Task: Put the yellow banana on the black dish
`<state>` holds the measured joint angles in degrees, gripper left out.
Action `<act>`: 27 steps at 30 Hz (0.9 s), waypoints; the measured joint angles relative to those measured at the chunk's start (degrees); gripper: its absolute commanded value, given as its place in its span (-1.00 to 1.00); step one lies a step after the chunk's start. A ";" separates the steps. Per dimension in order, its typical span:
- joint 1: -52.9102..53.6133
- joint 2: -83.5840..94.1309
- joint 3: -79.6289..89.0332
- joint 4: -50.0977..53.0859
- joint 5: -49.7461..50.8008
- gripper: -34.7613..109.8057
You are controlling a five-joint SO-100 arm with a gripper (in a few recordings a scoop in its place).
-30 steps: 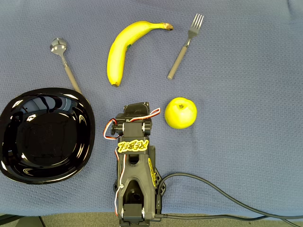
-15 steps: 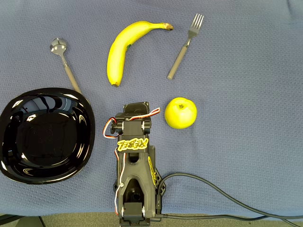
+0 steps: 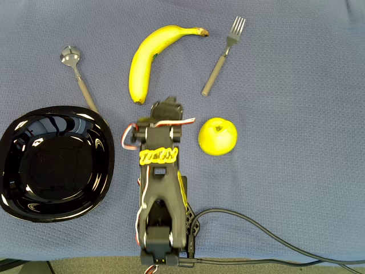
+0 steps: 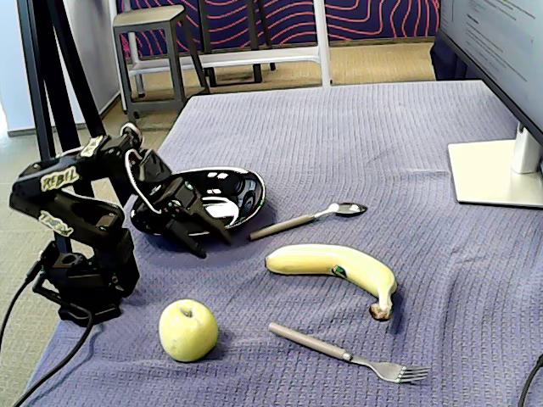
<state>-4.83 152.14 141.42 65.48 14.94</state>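
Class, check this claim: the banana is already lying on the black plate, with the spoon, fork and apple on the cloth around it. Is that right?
Not quite. The banana lies on the cloth, apart from the black plate, as the overhead view shows. The spoon, fork and apple are on the cloth.

A blue-grey woven cloth (image 4: 339,136) covers the table, matt, with a fine ribbed, waffle-like texture. The black dish (image 3: 54,162) is glossy as glass, catching bright reflections. Above it, toward twelve o'clock in the overhead view, the spoon (image 3: 77,71) has a polished metal bowl and a duller brushed handle; the fork (image 3: 222,54) looks the same metal. The yellow banana (image 3: 145,60) has smooth, faintly shiny skin; the apple (image 3: 217,136) is smooth, softly sheened. The arm (image 3: 159,188) is matt black plastic.
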 measured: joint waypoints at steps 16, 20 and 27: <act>1.76 -29.18 -21.62 -6.59 41.31 -0.06; 0.70 -35.24 -26.98 -6.24 50.10 0.01; -3.52 -40.78 -34.72 -4.22 63.72 0.04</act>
<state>-8.35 111.36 106.70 61.26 78.66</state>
